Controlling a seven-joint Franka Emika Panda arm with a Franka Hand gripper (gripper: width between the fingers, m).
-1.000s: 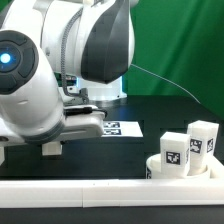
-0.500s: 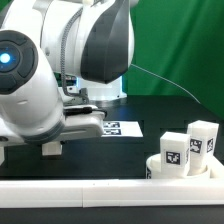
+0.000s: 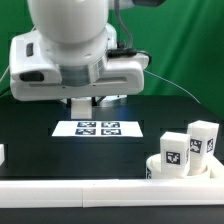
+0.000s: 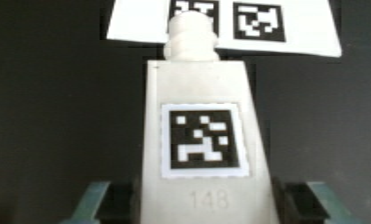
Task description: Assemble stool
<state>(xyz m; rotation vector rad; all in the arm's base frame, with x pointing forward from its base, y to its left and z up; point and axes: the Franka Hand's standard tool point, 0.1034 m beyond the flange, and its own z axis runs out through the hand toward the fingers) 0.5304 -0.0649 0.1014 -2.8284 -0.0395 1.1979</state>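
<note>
In the wrist view, a white stool leg (image 4: 203,120) fills the picture and runs straight away from the camera. Its square black-and-white tag faces the lens, and a narrower peg sits at its far end. Two dark fingers (image 4: 100,203) show on either side of the leg's near end. I read them as clenched on this leg, one on each long flank, though the contact itself sits at the frame's edge, so that is my judgement. Beyond the peg the marker board (image 4: 253,20) lies flat on the black bench (image 4: 40,110).

In the exterior view, the large white arm (image 3: 75,50) hangs over the middle of the bench and the fingers show just below it. The round seat (image 3: 155,170) lies well apart from the fingers, toward the exterior view's right, just beside the long white border bar (image 3: 80,190). A first standing leg (image 3: 173,152) and a second standing leg (image 3: 202,138) rise upright from the seat. I cannot tell whether they are screwed home.

I judge the step in hand to be carrying the grasped leg to the seat for fitting. To do it well, I would hold the grip firm and centred so the leg cannot pivot. I would bring the peg over a free hole, clear of both standing legs, lower it straight, and only then turn it in.
</note>
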